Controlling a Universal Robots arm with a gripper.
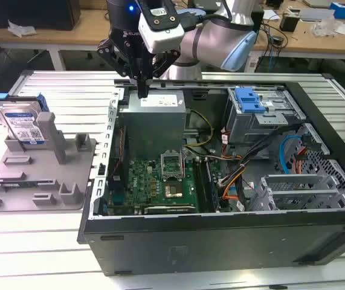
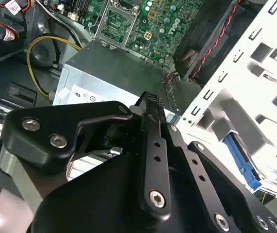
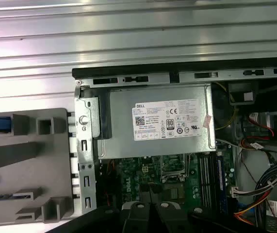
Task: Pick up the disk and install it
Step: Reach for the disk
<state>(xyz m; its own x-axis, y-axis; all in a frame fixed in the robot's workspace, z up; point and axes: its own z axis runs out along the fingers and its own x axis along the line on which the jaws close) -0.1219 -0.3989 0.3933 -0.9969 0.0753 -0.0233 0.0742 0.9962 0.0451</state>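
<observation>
Currently, one disk (image 1: 22, 121) upright in one grey holder (image 1: 39, 181) at the exterior view's left, one claw (image 1: 142, 92) well apart from it, fingers closed and empty, above one power supply box (image 1: 154, 118) in one open computer case (image 1: 220, 241).

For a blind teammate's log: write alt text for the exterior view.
The robot arm's gripper, fingers shut and empty, hangs over the grey power supply box inside an open computer case. The disk, silver in a blue frame, stands on edge in a grey holder at the exterior view's left, apart from the gripper.
</observation>
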